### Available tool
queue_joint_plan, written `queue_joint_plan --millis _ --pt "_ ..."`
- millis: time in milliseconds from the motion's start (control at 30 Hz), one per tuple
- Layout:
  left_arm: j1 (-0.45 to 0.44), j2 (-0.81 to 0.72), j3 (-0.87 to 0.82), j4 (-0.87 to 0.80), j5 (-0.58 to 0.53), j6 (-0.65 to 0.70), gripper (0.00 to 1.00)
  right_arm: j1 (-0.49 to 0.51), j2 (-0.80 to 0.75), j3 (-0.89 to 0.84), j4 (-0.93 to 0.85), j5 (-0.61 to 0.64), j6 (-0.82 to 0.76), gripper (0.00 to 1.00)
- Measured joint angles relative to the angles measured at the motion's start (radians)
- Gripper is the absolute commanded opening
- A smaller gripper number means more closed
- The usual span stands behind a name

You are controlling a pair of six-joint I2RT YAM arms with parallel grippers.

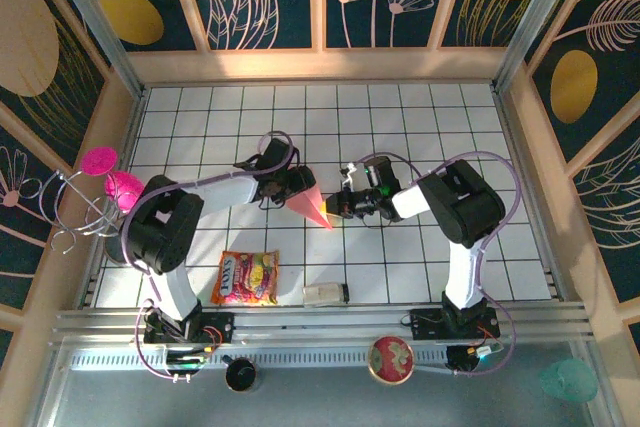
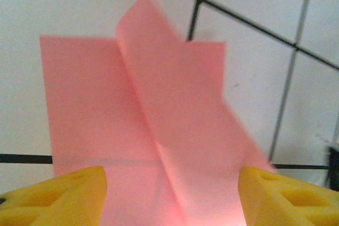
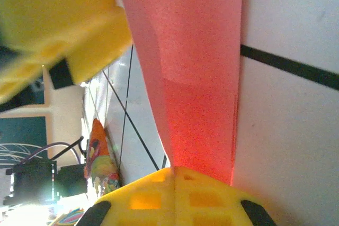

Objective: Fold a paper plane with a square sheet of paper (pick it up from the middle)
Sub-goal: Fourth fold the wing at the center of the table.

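In the middle of the tiled worktop (image 1: 420,117), the two arms are meeting at the paper plane (image 1: 313,205), which is showing as a narrow salmon-pink wedge with its tip pointing toward the arm bases. The right tool (image 3: 175,183) is pinching it near the pointed end, fingers pressed together on the paper. The left tool (image 2: 172,186) is standing wide, its fingers (image 2: 58,197) sitting either side of the creased paper. A snack packet (image 1: 246,278) is lying nearer the bases.

Salmon-pink paper plane (image 1: 313,204), yellow-fingered left claw (image 2: 172,178), white black-gridded table (image 1: 400,117), orange-yellow snack packet (image 1: 246,278).
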Motion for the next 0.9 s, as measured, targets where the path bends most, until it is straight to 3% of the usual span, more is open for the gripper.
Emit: queue_joint_plan --millis 167,500,900 --pt "0.002 -0.069 -0.011 0.053 0.012 0.008 0.64 0.0 0.012 0.0 0.008 -0.018 0.023 0.0" --pt "0.002 -0.096 -0.142 0.218 0.139 0.002 0.41 -0.004 0.032 -0.006 0.059 -0.05 0.075 0.0" --pt "0.005 -0.036 -0.174 0.378 0.267 -0.01 0.33 -0.014 0.043 -0.006 0.093 -0.066 0.117 0.0"
